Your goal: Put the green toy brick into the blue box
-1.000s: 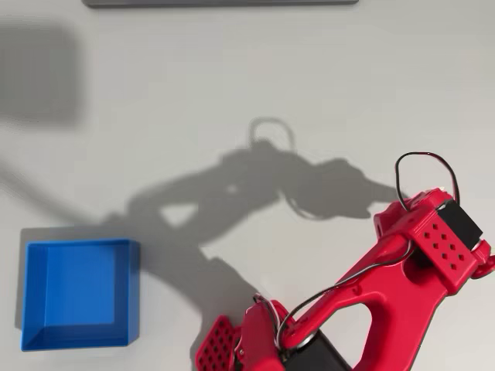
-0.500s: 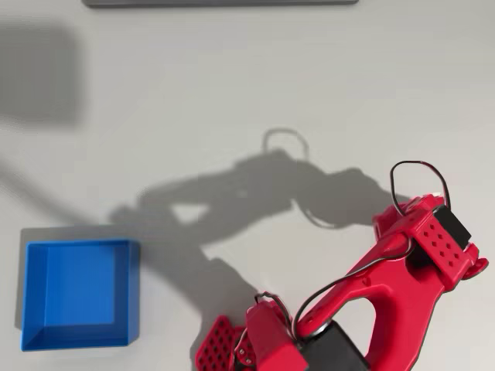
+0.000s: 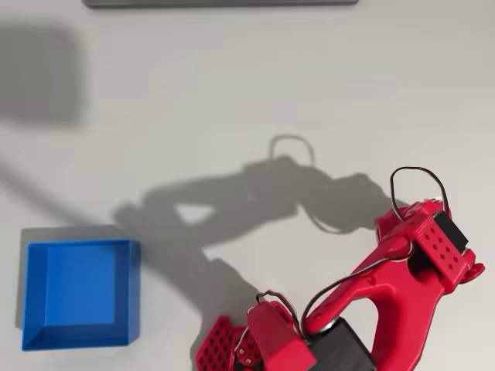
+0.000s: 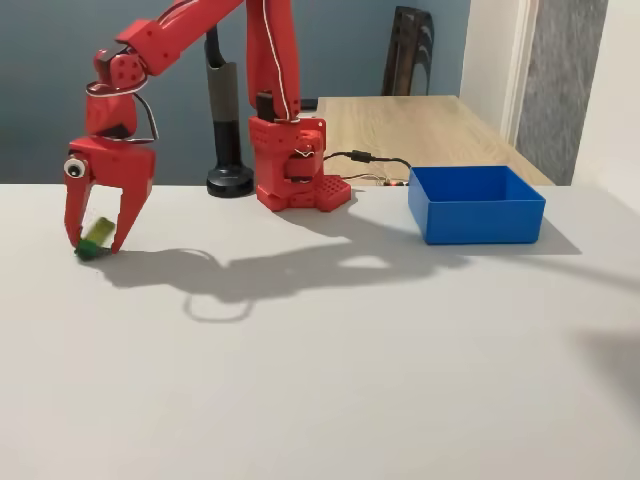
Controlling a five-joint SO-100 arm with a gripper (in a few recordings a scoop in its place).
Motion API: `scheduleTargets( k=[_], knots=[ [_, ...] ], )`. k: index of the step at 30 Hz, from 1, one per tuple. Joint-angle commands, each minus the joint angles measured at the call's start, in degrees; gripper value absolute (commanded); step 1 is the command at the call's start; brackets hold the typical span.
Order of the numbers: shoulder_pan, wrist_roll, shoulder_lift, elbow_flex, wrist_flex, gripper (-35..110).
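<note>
Pale grey table (image 4: 330, 390) fills the foreground of the fixed view, bare and matt, crossed by the arm's long shadow, whose looped cable outline falls near the middle. Further back on the left of that view, the red gripper (image 4: 97, 246) hangs down with its tips at or just above the surface, its two fingers spread apart and straddling the green toy brick (image 4: 95, 239); the brick sits tilted between the fingertips, close to the left finger (image 4: 73, 218), and whether either finger actually presses it cannot be told. A round googly eye is stuck on the gripper's side. From the gripper the red arm (image 4: 170, 30) rises up and to the right, then drops to its base (image 4: 295, 165), which stands further back, with a black cable trailing from it toward the right. On the right of the fixed view, well apart from the brick, the blue box (image 4: 476, 205) rests on the table, open top upward. In the overhead view the box (image 3: 131, 294) lies at the lower left, its floor bare, while the arm (image 3: 402, 278) occupies the lower right. Behind the table in the fixed view stand a black post (image 4: 224, 120), a wooden desk (image 4: 420, 125), a dark chair back (image 4: 405, 50) and a blue-grey wall (image 4: 50, 90).
</note>
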Motion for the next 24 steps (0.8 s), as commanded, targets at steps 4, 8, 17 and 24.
scheduleTargets(
  k=[4, 8, 17, 24],
  knots=[
    [1.05, -0.26, 1.41, -0.44, 0.18, 3],
    [0.62, -0.7, 1.67, -1.76, 2.99, 1],
    [-2.99, -0.44, 2.29, -9.93, 18.11, 0],
    [-10.2, -1.05, 7.65, -18.28, 22.94, 0]
  ],
)
